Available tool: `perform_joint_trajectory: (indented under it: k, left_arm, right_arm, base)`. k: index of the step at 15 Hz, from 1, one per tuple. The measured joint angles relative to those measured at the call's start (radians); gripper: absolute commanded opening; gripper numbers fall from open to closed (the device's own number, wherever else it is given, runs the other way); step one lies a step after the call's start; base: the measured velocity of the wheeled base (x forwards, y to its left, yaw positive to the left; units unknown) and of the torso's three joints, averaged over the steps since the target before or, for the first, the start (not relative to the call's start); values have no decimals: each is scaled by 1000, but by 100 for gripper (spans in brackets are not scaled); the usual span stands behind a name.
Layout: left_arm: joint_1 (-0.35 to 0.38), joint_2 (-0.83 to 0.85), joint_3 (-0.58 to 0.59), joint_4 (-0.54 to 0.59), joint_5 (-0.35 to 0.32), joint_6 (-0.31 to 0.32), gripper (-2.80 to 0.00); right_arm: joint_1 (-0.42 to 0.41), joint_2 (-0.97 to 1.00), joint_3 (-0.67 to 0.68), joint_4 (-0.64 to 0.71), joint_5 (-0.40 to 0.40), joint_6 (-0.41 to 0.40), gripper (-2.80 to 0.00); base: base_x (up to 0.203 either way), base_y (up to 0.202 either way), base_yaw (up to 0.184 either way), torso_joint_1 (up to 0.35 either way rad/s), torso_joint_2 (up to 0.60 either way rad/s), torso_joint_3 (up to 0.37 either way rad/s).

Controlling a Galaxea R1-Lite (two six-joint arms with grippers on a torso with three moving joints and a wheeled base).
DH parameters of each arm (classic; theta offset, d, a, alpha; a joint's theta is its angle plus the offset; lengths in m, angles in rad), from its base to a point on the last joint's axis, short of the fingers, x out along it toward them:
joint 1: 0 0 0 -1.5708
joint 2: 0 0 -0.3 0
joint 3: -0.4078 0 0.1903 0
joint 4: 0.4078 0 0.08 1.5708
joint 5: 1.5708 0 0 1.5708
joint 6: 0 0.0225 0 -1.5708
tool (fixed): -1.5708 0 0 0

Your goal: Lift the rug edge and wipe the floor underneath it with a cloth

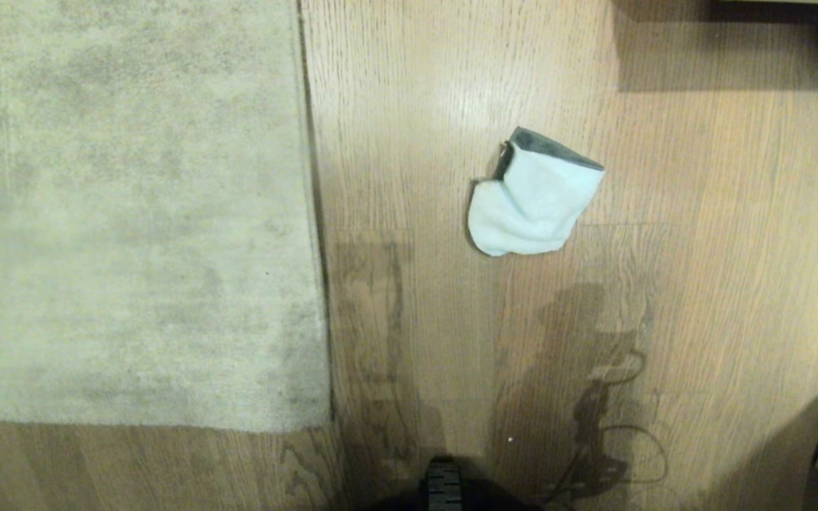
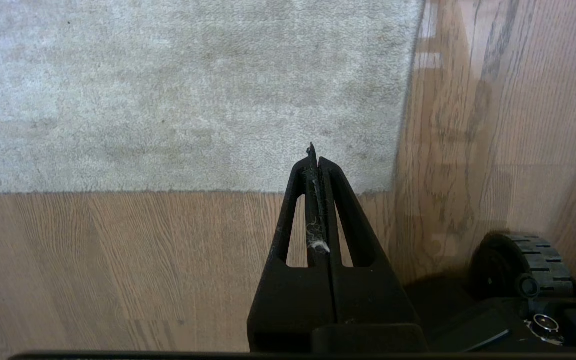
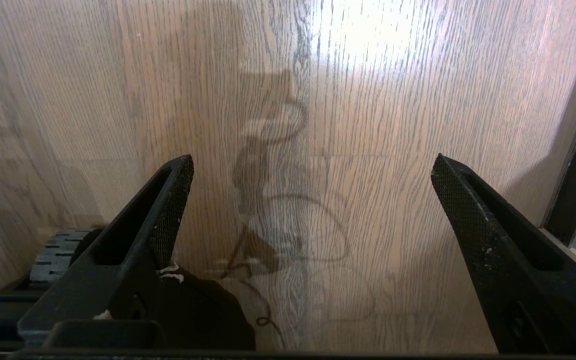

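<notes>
Although the rug point(image 1: 132, 213) lies flat on the left, its rug edge point(image 1: 315, 234) running near to far with the near corner point(image 1: 327, 426) down on the floor point(image 1: 700, 284), nothing here shows whether any lifting or wiping has been done; judged from how things lie, both steps may be ahead or already finished. The cloth point(image 1: 533, 202) sits loose and crumpled on the bare planks, right of the edge and well apart from it, held by nothing. The robot's base wheel point(image 1: 443, 486) shows at the near rim. The right gripper point(image 3: 310, 170) hangs over empty floor with its fingers spread wide, gripping nothing; the left gripper point(image 2: 315, 162) hangs above the rug's near corner with its fingers pressed together, only a wisp of lint between them. Nothing blocks the way to cloth or edge.
</notes>
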Motion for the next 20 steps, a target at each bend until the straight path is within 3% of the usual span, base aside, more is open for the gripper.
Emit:
perform_joint_trajectory:
  k: [4, 7, 16, 17, 20]
  left_arm:
    - [0, 0, 0, 0, 0, 0, -280]
    - [0, 0, 0, 0, 1, 0, -280]
    - [0, 0, 0, 0, 0, 0, -280]
    - [0, 0, 0, 0, 1, 0, -280]
    - [0, 0, 0, 0, 1, 0, -280]
  right_arm:
    - [0, -7, 0, 1, 2, -58, 0]
    - [0, -9, 0, 1, 2, -24, 0]
    - [0, -9, 0, 1, 1, -28, 0]
    - [0, -9, 0, 1, 1, -27, -280]
    - [0, -8, 0, 1, 1, -25, -280]
  base:
    - [0, 0, 0, 0, 0, 0]
    - [0, 0, 0, 0, 0, 0]
    - [0, 0, 0, 0, 0, 0]
    - [0, 0, 0, 0, 0, 0]
    - [0, 0, 0, 0, 0, 0]
